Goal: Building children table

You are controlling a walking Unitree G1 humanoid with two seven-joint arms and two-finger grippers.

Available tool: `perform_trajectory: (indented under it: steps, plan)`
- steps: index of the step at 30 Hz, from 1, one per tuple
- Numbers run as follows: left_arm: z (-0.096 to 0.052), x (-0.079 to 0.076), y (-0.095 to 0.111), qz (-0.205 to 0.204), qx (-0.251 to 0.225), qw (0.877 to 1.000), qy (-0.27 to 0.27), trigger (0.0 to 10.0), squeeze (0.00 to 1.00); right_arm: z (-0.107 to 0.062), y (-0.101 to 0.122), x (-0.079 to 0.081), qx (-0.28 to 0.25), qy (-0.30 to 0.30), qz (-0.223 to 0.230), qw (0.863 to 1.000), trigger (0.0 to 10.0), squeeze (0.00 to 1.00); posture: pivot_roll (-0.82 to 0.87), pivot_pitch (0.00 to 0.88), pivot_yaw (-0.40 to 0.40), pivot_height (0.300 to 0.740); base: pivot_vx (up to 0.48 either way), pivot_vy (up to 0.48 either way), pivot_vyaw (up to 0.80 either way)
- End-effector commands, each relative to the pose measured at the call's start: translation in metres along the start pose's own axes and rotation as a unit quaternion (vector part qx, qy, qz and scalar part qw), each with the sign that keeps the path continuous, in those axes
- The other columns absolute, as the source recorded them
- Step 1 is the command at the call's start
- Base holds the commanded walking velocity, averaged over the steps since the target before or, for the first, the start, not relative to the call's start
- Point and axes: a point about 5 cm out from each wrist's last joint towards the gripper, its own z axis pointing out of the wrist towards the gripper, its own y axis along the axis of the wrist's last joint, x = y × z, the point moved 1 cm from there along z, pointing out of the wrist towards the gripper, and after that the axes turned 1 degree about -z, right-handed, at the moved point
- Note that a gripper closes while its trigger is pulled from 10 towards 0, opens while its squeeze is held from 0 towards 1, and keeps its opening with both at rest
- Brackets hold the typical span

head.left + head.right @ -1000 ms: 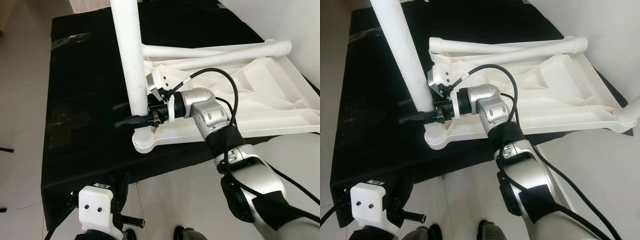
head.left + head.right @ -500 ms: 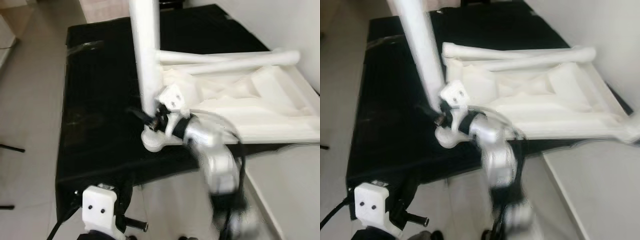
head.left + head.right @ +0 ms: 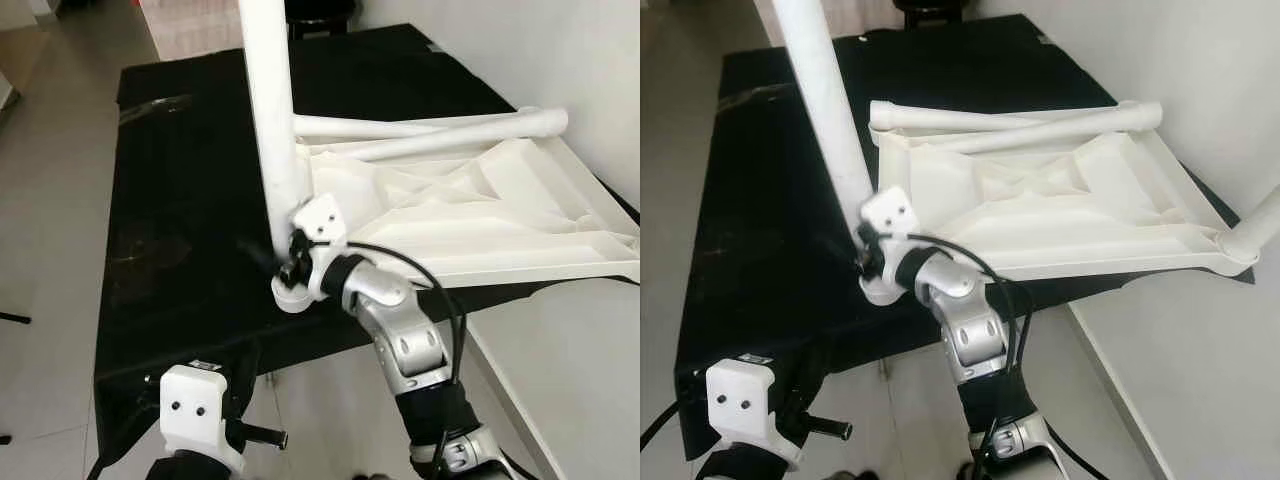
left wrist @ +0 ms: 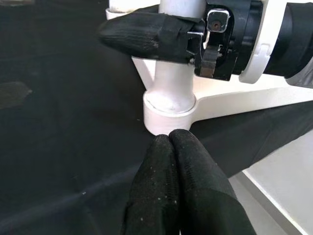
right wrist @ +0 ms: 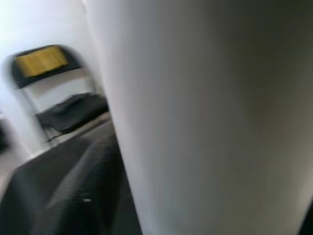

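White moulded plastic tabletop [image 3: 480, 215] is seen upside down at centre-right of the frame, ribbed underside up, laid on a surface draped in matte black cloth [image 3: 190, 200]. Two smooth round legs [image 3: 430, 127] are laid flat along its far edge. A third round leg [image 3: 272, 110] is stood upright in the corner socket [image 3: 292, 293] at frame centre. Right claw [image 3: 287, 262] is clamped on that leg just above the socket; one black textured finger [image 4: 146, 35] is seen pressed against the tube. Left claw [image 4: 173, 139] is held low at lower left, its fabric-covered fingers pressed together, empty, just short of the socket. A black folding chair [image 5: 54, 93] is visible beyond the cloth
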Motion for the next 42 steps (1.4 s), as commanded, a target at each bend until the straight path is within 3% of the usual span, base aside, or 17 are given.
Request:
perform_trajectory:
  steps: [1,3,4,5,8,13,23,24,25,31,36,40,41,42]
  plan:
    - [-0.002,-0.001,-0.003,-0.001,0.009,1.000,0.002,10.0,0.00,0.010,0.008,0.006,-0.016,0.060,0.006,0.998,10.0,1.00,-0.01,0.220,-0.012,0.740,0.000,0.000,0.00]
    - [-0.003,-0.002,-0.002,-0.001,0.009,1.000,0.002,10.0,0.00,0.014,0.022,0.000,-0.034,0.130,0.000,0.991,10.0,1.00,0.00,0.229,-0.015,0.740,0.000,0.000,0.00]
    - [-0.003,-0.002,-0.002,-0.001,0.009,1.000,0.002,10.0,0.00,0.014,0.022,0.000,-0.034,0.130,0.000,0.991,10.0,1.00,0.00,0.229,-0.015,0.740,0.000,0.000,0.00]
    - [-0.004,-0.003,-0.001,-0.001,0.009,1.000,0.003,10.0,0.00,0.015,0.036,-0.003,-0.048,0.206,-0.011,0.977,10.0,0.00,0.02,0.239,-0.013,0.740,0.000,0.000,0.00]
    - [-0.005,-0.003,0.000,0.000,0.009,1.000,0.003,10.0,0.00,0.015,0.045,-0.004,-0.054,0.260,-0.014,0.964,10.0,0.00,0.02,0.239,-0.013,0.740,0.000,0.000,0.00]
    - [-0.008,-0.005,0.002,0.003,0.011,1.000,0.003,10.0,0.00,0.012,0.051,-0.016,-0.001,0.337,-0.050,0.940,10.0,0.00,0.05,0.262,-0.013,0.740,0.000,0.000,0.00]
    - [-0.013,-0.006,0.003,0.003,0.016,1.000,0.005,10.0,0.00,0.010,0.063,-0.031,0.022,0.371,-0.060,0.926,10.0,0.00,0.06,0.282,-0.012,0.740,0.000,0.000,0.00]
    - [-0.014,-0.006,0.003,0.003,0.018,1.000,0.005,10.0,0.00,0.009,0.063,-0.034,0.031,0.379,-0.062,0.923,9.5,0.00,0.07,0.285,-0.010,0.740,0.000,0.000,0.00]
    - [-0.014,-0.006,0.003,0.003,0.019,1.000,0.004,10.0,0.00,0.008,0.064,-0.036,0.037,0.389,-0.063,0.918,0.0,0.00,0.07,0.287,-0.009,0.740,0.000,0.000,0.00]
    - [-0.015,-0.006,0.003,0.004,0.022,1.000,0.005,10.0,0.00,0.005,0.061,-0.039,0.050,0.400,-0.059,0.913,0.0,0.00,0.07,0.286,-0.002,0.740,0.000,0.000,0.00]
    - [-0.014,-0.006,0.002,0.004,0.023,1.000,0.004,10.0,0.00,0.000,0.052,-0.043,0.051,0.388,-0.056,0.918,0.0,0.00,0.06,0.282,0.001,0.740,0.000,0.000,0.00]
    - [-0.013,-0.006,0.002,0.002,0.023,1.000,0.003,10.0,0.00,0.005,0.026,-0.050,0.077,0.257,-0.075,0.960,0.0,0.00,0.04,0.278,-0.001,0.740,0.000,0.000,0.00]
    - [-0.013,-0.006,0.002,0.002,0.023,1.000,0.003,10.0,0.00,0.005,0.026,-0.050,0.077,0.257,-0.075,0.960,0.0,0.00,0.04,0.278,-0.001,0.740,0.000,0.000,0.00]
    - [-0.013,-0.005,0.002,0.002,0.022,1.000,0.004,10.0,0.00,0.010,0.013,-0.044,0.087,0.198,-0.055,0.975,0.0,0.00,0.04,0.278,-0.004,0.740,0.000,0.000,0.00]
